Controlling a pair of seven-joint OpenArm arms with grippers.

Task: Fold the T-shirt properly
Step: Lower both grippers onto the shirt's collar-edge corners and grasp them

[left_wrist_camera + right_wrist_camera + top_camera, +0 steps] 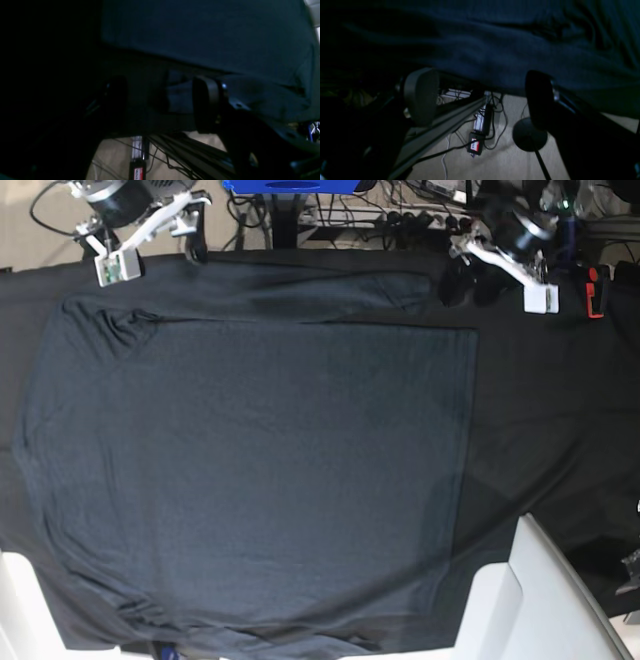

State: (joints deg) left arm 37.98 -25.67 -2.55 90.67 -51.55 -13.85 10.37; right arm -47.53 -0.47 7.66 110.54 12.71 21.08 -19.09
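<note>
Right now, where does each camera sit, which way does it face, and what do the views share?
Base: overhead, looking straight down at the T-shirt spread on the black tablecloth; both arms at the top edge.
Left wrist: behind the left hand, facing the shirt's edge and the floor.
Right wrist: behind the open right hand, facing shirt folds and floor cables.
All three show the shirt.

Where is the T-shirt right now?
In the base view the T-shirt lies spread flat across the middle and left of the black tablecloth, between the two robot arms at the top.
</note>
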